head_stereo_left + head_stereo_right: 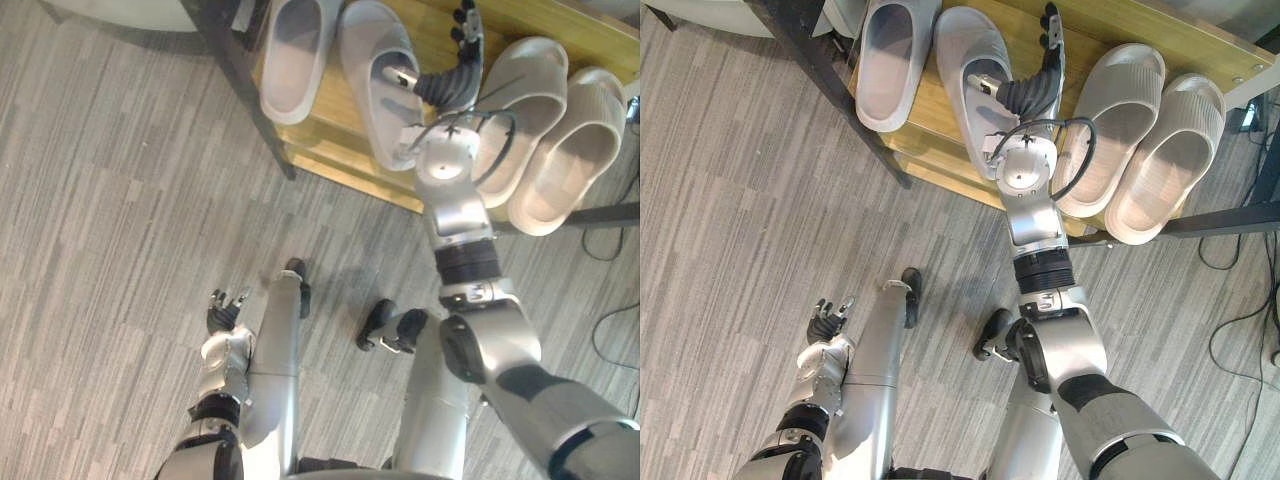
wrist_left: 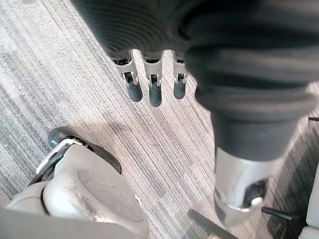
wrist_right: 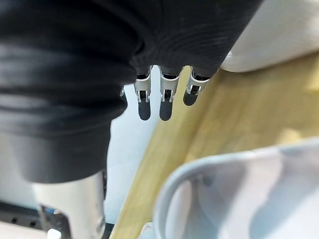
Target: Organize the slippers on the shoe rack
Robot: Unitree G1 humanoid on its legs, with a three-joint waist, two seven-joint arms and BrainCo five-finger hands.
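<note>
The right hand's fingers (image 3: 164,107) are straight and side by side, holding nothing, with their dark tips out over the bare wood of the shoe rack (image 1: 1110,30). The right hand (image 1: 1032,92) lies in the gap between the inner grey slipper (image 1: 378,75) and the nearer beige slipper (image 1: 525,100). Its dark cover overlaps the grey slipper's edge, but I cannot tell whether it touches.

All four slippers are on the shelf, with the outer grey slipper (image 1: 295,50) at the left and the far beige slipper (image 1: 578,150) at the right. The two grey ones spread apart at their near ends, and the inner one juts past the front edge.

The step looks like squaring that inner grey slipper with its mate. It should go best with the flat of the fingers low against the sidewall, so the slipper slides rather than tips. Pushing near the jutting end would swing it parallel. The back of the hand could brush the beige slipper.

The left hand (image 1: 225,308) hangs low over the floor (image 1: 100,200), fingers relaxed and empty.
</note>
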